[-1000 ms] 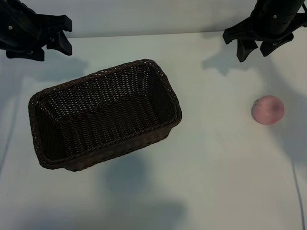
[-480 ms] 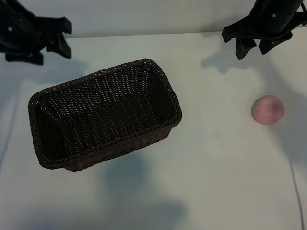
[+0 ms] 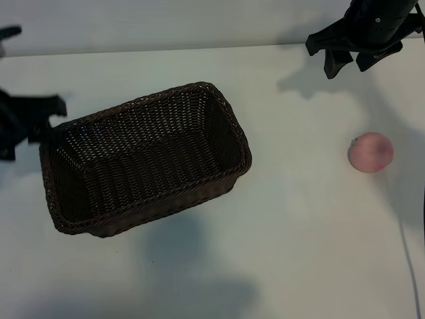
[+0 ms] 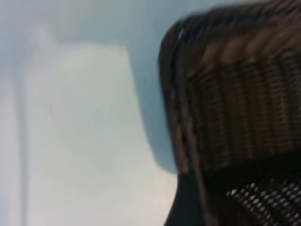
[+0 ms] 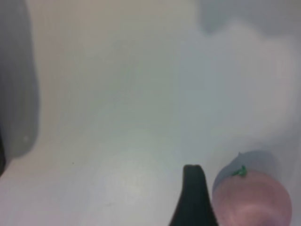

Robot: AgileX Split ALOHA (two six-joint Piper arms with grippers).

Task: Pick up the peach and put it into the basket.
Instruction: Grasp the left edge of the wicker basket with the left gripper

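Nothing is done yet: the peach (image 3: 370, 152) lies on the table (image 3: 299, 232) well apart from the empty basket (image 3: 143, 159), my right gripper (image 3: 350, 63) hangs above it with jaws apart and holding nothing, and my left gripper (image 3: 30, 126), also spread, sits by the basket's end.

A: Left pincer (image 3: 26, 123) – smeared, cut by exterior edge. Basket (image 4: 235, 113) blurred on left wrist.
B: Peach (image 5: 251, 197) clipped by frame edge on right wrist; right pincer (image 3: 352, 60) top cropped.

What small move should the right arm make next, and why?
Probably lower the right tool toward the peach. It hangs open above the table's far edge, and the peach lies apart from the basket, untouched.
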